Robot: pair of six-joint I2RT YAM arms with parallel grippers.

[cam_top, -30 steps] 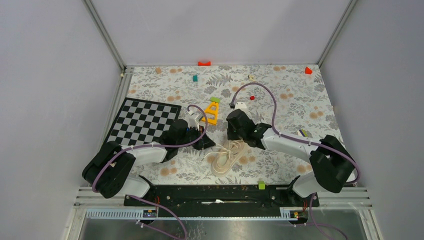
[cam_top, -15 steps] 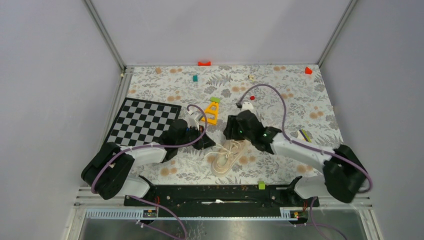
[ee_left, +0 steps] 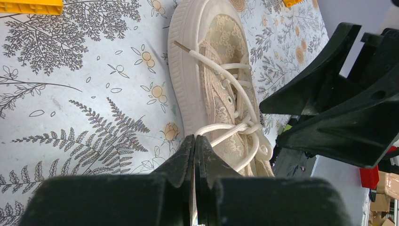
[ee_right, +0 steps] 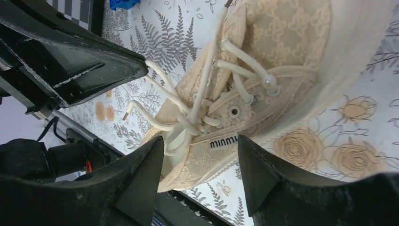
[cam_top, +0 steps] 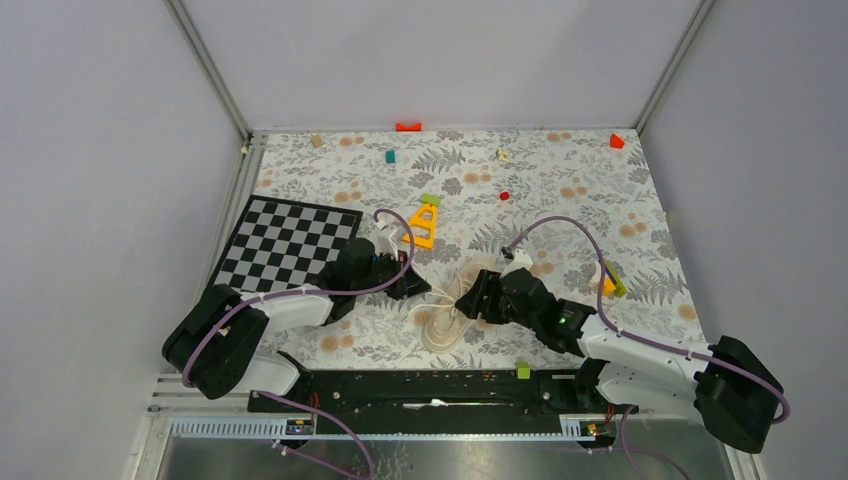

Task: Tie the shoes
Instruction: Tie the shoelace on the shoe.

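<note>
Cream sneaker (cam_top: 452,308) sits on the floral counter (cam_top: 590,190) between both arms. Left fingers (ee_left: 185,153) pressed together beside the lace knot (ee_left: 244,128), perhaps nipping a lace, hard to call. Right fingers (ee_right: 141,174) spread wide, straddling the sneaker's side.

The left gripper (ee_left: 194,143) is closed tight, seemingly held low; the right gripper (ee_right: 200,141) stands spread wide.
</note>
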